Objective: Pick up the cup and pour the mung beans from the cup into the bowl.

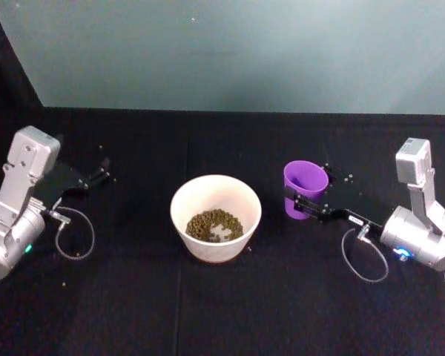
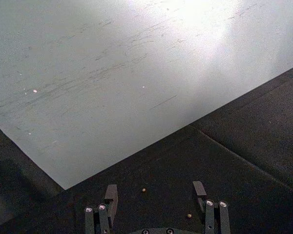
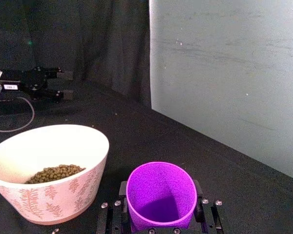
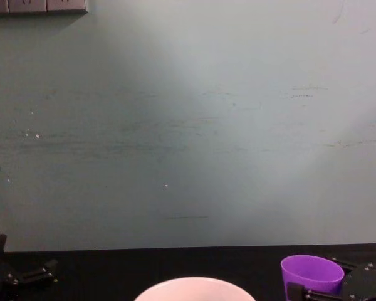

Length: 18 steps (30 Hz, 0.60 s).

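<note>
Here the black table point(image 1: 222, 311) carries the bowl point(image 1: 216, 194) at its middle, with the mung beans point(image 1: 215, 224) heaped inside it. Just to the bowl's right stands the cup point(image 1: 304, 189), upright and apparently without beans, pinched between the fingers of the right gripper point(image 1: 302, 202). The left gripper point(image 1: 101, 173) sits well off to the left, its fingers spread apart around nothing.

Probably a lab: black-draped table point(image 1: 222, 311), bare pale wall point(image 4: 188, 125).
</note>
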Each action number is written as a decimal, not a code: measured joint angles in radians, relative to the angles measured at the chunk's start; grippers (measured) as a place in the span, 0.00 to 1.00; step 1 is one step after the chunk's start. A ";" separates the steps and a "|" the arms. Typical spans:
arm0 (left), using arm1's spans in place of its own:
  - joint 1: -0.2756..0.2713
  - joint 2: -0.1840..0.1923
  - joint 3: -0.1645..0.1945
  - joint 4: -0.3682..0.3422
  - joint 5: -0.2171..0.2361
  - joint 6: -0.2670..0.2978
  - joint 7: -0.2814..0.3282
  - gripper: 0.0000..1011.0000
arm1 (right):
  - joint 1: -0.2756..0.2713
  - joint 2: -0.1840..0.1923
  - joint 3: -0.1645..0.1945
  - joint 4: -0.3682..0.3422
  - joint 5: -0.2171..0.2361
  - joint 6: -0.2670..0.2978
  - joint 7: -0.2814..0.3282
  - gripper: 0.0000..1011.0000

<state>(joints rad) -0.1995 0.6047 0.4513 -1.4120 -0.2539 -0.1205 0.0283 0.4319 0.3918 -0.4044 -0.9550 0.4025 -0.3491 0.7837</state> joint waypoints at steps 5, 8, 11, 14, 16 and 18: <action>0.000 0.000 0.000 0.000 0.000 0.000 0.000 0.99 | -0.004 0.007 -0.007 -0.014 -0.003 0.016 -0.008 0.73; 0.000 0.000 0.000 0.000 0.000 0.000 0.000 0.99 | -0.007 0.011 -0.013 -0.022 -0.015 0.019 -0.018 0.73; 0.000 0.000 0.000 0.000 0.000 0.000 0.000 0.99 | -0.007 0.011 -0.013 -0.022 -0.015 0.019 -0.018 0.73; 0.000 0.000 0.000 0.000 0.000 0.000 0.000 0.99 | -0.007 0.010 -0.012 -0.022 -0.015 0.019 -0.018 0.73; 0.000 0.000 0.000 0.000 0.000 0.000 0.000 0.99 | -0.007 0.010 -0.012 -0.021 -0.015 0.019 -0.018 0.73; 0.000 0.000 0.000 0.000 0.000 0.000 0.000 0.99 | -0.007 0.010 -0.012 -0.021 -0.014 0.018 -0.017 0.78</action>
<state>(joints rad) -0.1995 0.6047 0.4514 -1.4120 -0.2540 -0.1205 0.0283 0.4246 0.4016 -0.4159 -0.9755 0.3881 -0.3307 0.7663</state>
